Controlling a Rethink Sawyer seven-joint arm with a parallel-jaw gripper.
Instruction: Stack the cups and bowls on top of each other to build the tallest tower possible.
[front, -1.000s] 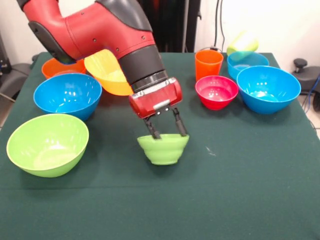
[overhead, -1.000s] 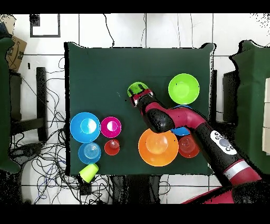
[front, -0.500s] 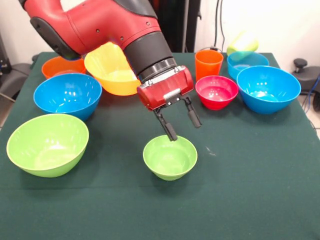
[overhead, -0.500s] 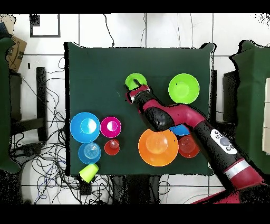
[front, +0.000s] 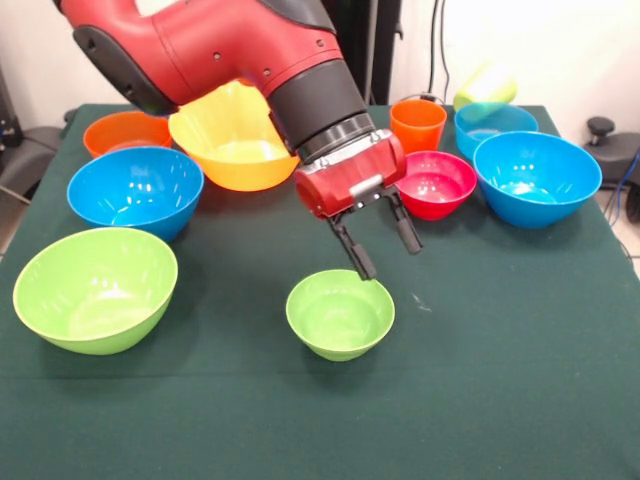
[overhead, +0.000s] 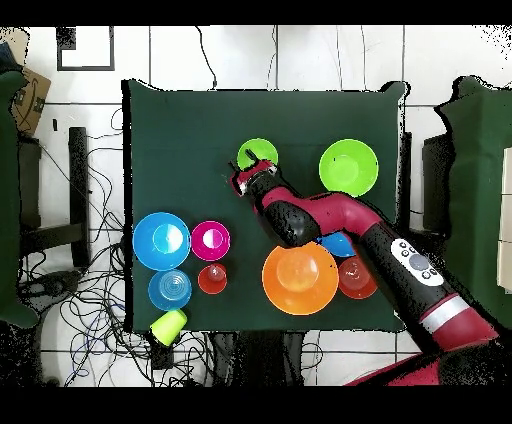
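My gripper (front: 388, 256) is open and empty, hanging a little above and behind the small green bowl (front: 340, 315), which stands upright alone on the cloth. In the overhead view the gripper (overhead: 243, 169) sits at the edge of that bowl (overhead: 260, 152). The orange cup (front: 417, 126) stands at the back right. The yellow-green cup (front: 485, 87) lies tilted behind the smaller blue bowl (front: 493, 124). The large yellow bowl (front: 232, 143) is partly behind my arm. No stacked tower shows.
A lime green bowl (front: 95, 288), a blue bowl (front: 135, 190) and an orange bowl (front: 125, 131) lie on the left. A red-pink bowl (front: 432, 184) and a large blue bowl (front: 537, 178) lie on the right. The green table (front: 500, 380) has an edge in front.
The gripper let go of the small green bowl, which was tilted in its fingers and now stands upright on the table. The gripper rose and moved right in the front view.
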